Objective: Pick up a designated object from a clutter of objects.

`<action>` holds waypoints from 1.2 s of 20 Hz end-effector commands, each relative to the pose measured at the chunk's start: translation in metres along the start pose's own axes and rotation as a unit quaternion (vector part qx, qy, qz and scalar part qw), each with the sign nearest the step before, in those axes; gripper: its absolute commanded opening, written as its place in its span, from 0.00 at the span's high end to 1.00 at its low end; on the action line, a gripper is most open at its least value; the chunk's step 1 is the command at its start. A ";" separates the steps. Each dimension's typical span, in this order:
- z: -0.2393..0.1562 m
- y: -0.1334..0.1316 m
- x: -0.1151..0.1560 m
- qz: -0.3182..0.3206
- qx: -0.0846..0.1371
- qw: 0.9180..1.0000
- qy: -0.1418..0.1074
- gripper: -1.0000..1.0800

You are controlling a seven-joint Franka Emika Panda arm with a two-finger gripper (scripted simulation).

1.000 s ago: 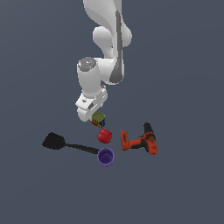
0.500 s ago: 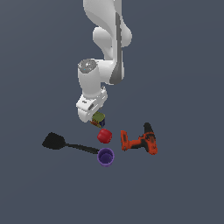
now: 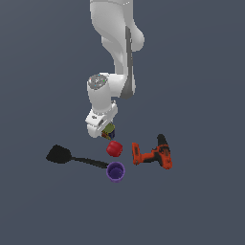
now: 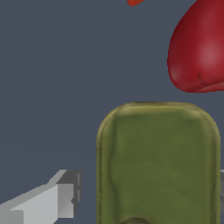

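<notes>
The tin can (image 3: pixel 109 131), with an olive-yellow top and dark sides, stands on the floor right under my hand. In the wrist view its top (image 4: pixel 157 162) fills the space between my fingers. My gripper (image 3: pixel 102 130) is low over the can and open. One grey finger (image 4: pixel 61 199) stands beside the can with a small gap, and the other finger (image 4: pixel 222 186) only shows at the picture's edge. The can's sides are hidden in the wrist view.
A red fruit (image 3: pixel 114 149) lies close to the can and also shows in the wrist view (image 4: pixel 201 48). A purple cup (image 3: pixel 115 172), a black spatula (image 3: pixel 72 157) and an orange-and-black power drill (image 3: pixel 154 154) lie nearby on the grey floor.
My arm has come down, bringing the gripper lower around the tin can. The objects have not moved.
</notes>
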State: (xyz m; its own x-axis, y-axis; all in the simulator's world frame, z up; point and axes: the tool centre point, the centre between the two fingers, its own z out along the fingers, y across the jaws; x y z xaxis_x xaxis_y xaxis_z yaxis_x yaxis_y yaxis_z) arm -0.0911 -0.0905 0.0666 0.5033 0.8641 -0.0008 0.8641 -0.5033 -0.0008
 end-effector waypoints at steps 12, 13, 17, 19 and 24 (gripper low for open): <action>0.008 0.000 0.000 0.000 0.000 1.000 0.000 1.00; 0.008 0.000 0.000 0.000 0.000 1.000 0.000 1.00; 0.006 0.001 0.000 0.000 -0.001 1.000 0.001 1.00; 0.004 0.000 0.001 0.000 -0.001 1.000 0.001 1.00; -0.010 -0.002 0.004 0.000 -0.001 1.000 0.001 1.00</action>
State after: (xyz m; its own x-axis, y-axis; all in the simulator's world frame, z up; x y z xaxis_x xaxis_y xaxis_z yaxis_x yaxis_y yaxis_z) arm -0.0921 -0.0871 0.0704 0.5030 0.8643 -0.0012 0.8643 -0.5030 -0.0019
